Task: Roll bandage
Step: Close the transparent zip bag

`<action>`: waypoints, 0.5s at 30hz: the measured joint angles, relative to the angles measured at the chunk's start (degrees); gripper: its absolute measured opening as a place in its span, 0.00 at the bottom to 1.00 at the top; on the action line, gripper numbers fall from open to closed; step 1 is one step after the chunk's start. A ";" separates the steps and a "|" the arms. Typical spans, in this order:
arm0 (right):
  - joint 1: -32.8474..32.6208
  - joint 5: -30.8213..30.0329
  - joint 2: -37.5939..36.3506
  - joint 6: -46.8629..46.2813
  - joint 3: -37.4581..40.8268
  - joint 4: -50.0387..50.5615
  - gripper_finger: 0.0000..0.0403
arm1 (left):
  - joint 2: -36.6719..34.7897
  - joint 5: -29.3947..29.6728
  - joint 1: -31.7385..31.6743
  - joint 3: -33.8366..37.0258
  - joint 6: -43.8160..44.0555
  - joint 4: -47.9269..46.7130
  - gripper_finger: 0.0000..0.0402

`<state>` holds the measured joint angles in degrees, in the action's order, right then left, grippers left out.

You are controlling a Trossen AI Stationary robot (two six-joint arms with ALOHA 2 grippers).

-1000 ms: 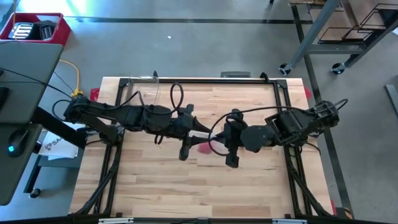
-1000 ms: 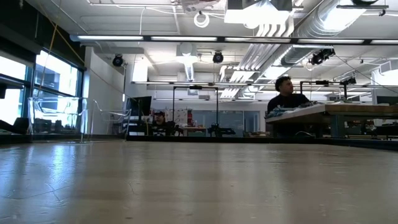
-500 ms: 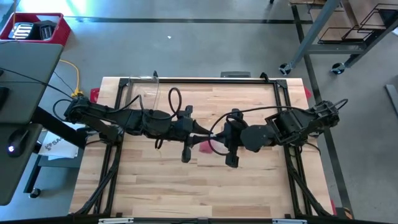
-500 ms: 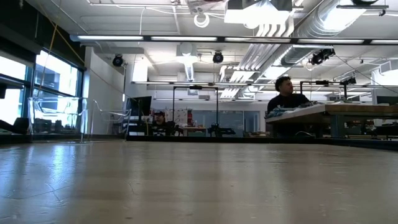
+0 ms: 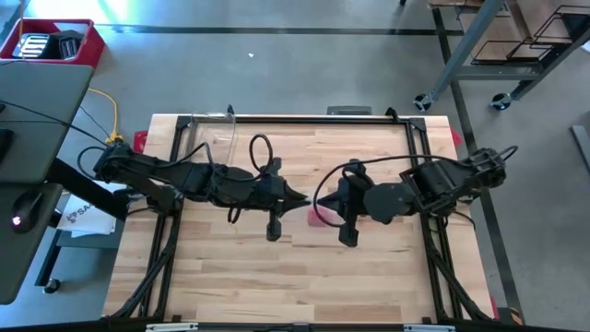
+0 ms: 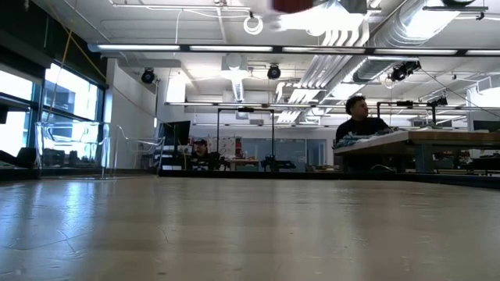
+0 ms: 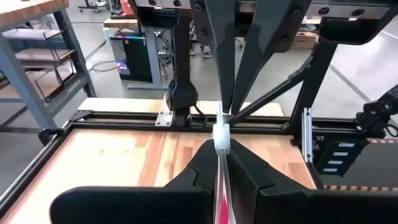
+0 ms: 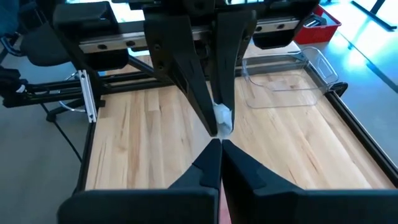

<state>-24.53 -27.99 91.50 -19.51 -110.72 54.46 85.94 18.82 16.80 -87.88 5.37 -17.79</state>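
Both grippers meet tip to tip over mid-table: the left gripper (image 5: 300,205) at 9 o'clock, the right gripper (image 5: 323,207) at 3 o'clock, each pinched closed on the bandage (image 5: 316,216), which hangs between them off the table (image 5: 230,267). From where I stand, rolling well means keeping the strip taut and edges aligned, turning one end slowly while the other feeds.

The bandage (image 5: 318,216) is bright red soft fabric, and from above only a small patch of it shows, up over the middle of the bench (image 5: 369,277) between the two gripper tips. In the left wrist view its red shows only low down, below a thin whitish, see-through strip hanging from a small white bit at the pinched end.
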 joint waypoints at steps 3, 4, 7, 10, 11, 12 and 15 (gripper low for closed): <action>0.00 0.00 -0.02 0.00 -0.04 0.07 0.00 | -0.01 -0.25 0.02 0.00 0.59 0.20 0.05; 0.00 0.00 0.00 0.02 -0.04 0.07 0.00 | -0.02 -0.28 0.02 0.00 0.86 0.44 0.06; 0.00 -0.02 -0.09 0.01 -0.04 0.13 0.00 | -0.03 -0.25 0.02 -0.01 1.66 0.33 0.08; 0.00 -0.51 -0.13 -0.02 -0.04 0.14 0.00 | -0.03 -0.28 0.05 -0.02 2.97 -1.38 0.04; 0.00 -0.65 -0.13 0.02 -0.04 0.18 0.00 | -0.03 -0.32 0.12 -0.02 3.04 -1.73 0.02; 0.00 -0.55 -0.13 0.00 -0.04 0.20 0.00 | -0.03 -0.48 0.17 -0.02 3.16 -2.00 0.02; 0.23 1.76 -0.13 0.50 -0.04 0.20 0.01 | -0.03 -1.18 0.17 -0.02 3.96 -2.42 0.01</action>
<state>-24.30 -26.22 91.37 -19.01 -110.76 54.65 85.91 17.64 16.97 -87.90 9.33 -20.21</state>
